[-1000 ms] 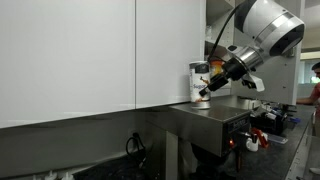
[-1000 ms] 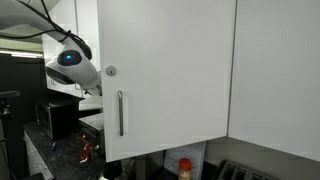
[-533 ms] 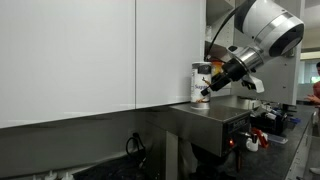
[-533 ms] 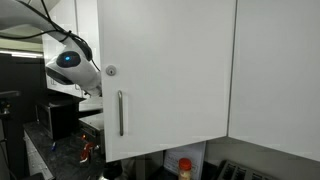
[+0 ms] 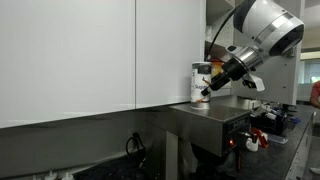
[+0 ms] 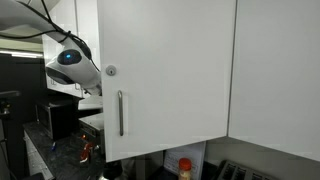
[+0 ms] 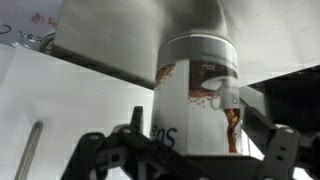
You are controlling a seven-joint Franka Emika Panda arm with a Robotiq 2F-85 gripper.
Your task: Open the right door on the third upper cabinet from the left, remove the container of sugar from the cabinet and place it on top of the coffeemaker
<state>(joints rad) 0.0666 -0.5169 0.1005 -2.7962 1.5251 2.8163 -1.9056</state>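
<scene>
wrist view: container of sugar (image 7: 195,90) upright between spread hand (image 7: 188,118).

Canister (image 7: 195,95): white body, brown-and-red printed picture on label, dark lettering low down, grey band at top.
Door (image 6: 165,75): plain glossy white, no pattern.
Handle (image 6: 121,112): silver.
Coffee machine (image 5: 205,118): steel-grey top, dark front.
Arm (image 5: 268,25): white shell, with blue ring on joint cap in an exterior view (image 6: 68,58).
Gripper (image 5: 208,90): black fingers and linkages.
Counter (image 6: 60,155): dark, finely speckled.
</scene>
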